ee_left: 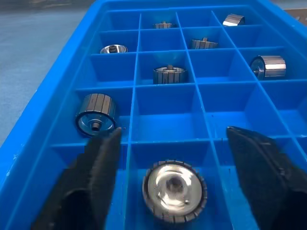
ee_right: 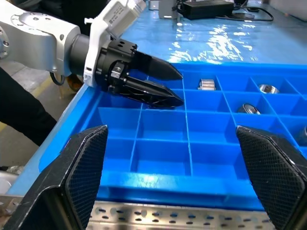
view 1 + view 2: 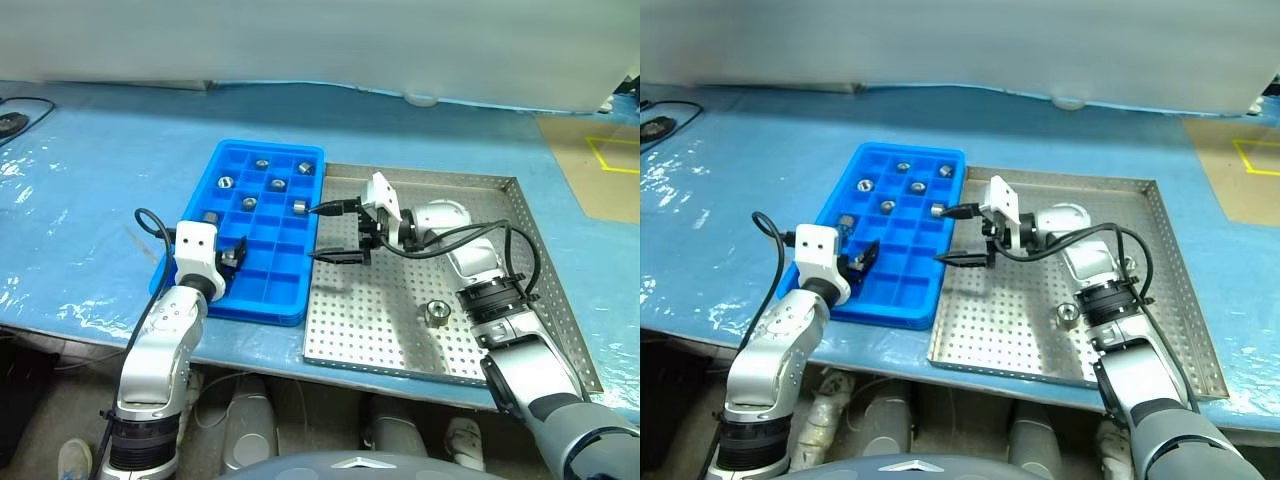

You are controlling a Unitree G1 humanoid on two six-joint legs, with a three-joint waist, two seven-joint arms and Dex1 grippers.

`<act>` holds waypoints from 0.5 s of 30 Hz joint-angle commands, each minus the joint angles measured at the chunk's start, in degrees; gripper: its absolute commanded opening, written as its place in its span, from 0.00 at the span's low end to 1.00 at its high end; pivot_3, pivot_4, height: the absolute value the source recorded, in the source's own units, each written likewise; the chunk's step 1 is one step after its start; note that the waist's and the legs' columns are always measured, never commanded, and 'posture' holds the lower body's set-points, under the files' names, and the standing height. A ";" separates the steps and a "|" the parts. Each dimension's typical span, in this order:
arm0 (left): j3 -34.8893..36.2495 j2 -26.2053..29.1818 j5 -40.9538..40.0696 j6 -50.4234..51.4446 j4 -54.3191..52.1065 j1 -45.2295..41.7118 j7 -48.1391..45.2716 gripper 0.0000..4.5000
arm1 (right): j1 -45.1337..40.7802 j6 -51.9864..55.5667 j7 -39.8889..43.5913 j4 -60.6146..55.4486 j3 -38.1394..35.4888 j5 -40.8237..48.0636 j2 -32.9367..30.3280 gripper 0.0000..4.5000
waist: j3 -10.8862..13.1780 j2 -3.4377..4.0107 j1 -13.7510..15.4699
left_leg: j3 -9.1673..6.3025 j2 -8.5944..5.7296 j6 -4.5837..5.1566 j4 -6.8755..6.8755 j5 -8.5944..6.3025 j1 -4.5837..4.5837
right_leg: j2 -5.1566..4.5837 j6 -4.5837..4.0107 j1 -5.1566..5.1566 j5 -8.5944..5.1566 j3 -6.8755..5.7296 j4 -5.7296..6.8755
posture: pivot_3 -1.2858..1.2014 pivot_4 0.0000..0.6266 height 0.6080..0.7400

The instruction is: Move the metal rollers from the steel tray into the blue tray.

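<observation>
1. Left gripper [image 1: 172, 143] released, fingers spread over the near end of the blue tray [image 3: 215, 305], tips on either side of one compartment.
2. Between those fingers, a roller [image 1: 174, 191] lying loose in that compartment, flat end facing up, touched by neither finger.
3. One compartment further along, next to the tray's outer wall, a second roller [image 1: 96, 114] resting on its side.
4. Beyond, more rollers spread through the far compartments: one [image 1: 169, 74] in the middle, one [image 1: 268, 66] on its side toward the steel tray, others near the far rim.
5. Right gripper [image 3: 335, 233] likewise released, fingers wide apart, holding nothing, pointing sideways toward the blue tray from above the steel tray [image 3: 520, 260].
6. Right fingertips just at the border where the two trays meet.
7. On the steel tray's perforated floor, a single roller [image 3: 437, 312] standing alone, near the right forearm, well apart from both grippers.
8. Trays side by side, touching, on a blue-covered table [image 3: 90, 190].
</observation>
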 commanded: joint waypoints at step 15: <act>-7.10 3.63 -12.58 -15.78 18.72 -23.02 -31.81 1.00 | 19.72 15.06 -13.72 -22.66 -9.68 2.38 -10.30 1.00 | -0.02 0.01 -1.43 | 0.04 -0.05 -0.05 0.05 0.04 0.07 | 0.01 -0.02 0.00 0.04 0.13 0.06 | 0.49 0.24 1.00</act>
